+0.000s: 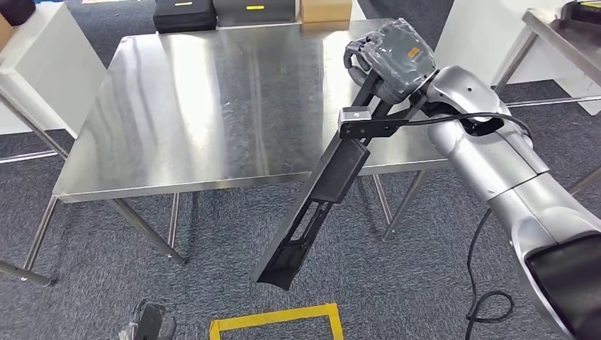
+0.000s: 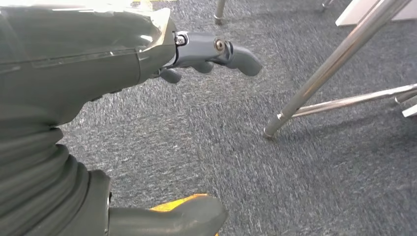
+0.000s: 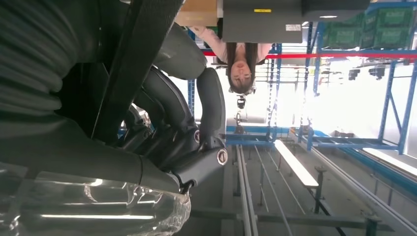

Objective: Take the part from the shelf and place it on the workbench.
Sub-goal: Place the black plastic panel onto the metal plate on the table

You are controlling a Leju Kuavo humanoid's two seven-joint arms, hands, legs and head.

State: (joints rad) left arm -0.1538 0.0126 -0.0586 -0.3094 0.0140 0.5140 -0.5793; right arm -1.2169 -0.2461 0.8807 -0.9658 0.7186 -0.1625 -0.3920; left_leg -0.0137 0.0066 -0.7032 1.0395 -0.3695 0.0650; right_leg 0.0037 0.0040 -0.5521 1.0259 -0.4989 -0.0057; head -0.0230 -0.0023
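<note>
A long black plastic part (image 1: 322, 198) hangs slanted from my right hand (image 1: 391, 58), which grips its upper end above the right side of the steel workbench (image 1: 212, 106). The part's lower end reaches down past the table's front edge, over the carpet. In the right wrist view the part (image 3: 137, 54) runs as a dark bar across my curled fingers (image 3: 196, 113). My left hand (image 2: 206, 51) hangs low over the grey carpet with fingers apart and nothing in them; its tip (image 1: 149, 322) peeks in at the bottom of the head view.
Black cases (image 1: 184, 14) and a cardboard box (image 1: 326, 10) sit beyond the table's far edge. A white cabinet (image 1: 42, 64) stands left, another bench (image 1: 560, 35) right. Yellow floor tape (image 1: 276, 322) lies below. A person (image 3: 241, 64) stands opposite. A table leg (image 2: 334, 64) slants beside my left hand.
</note>
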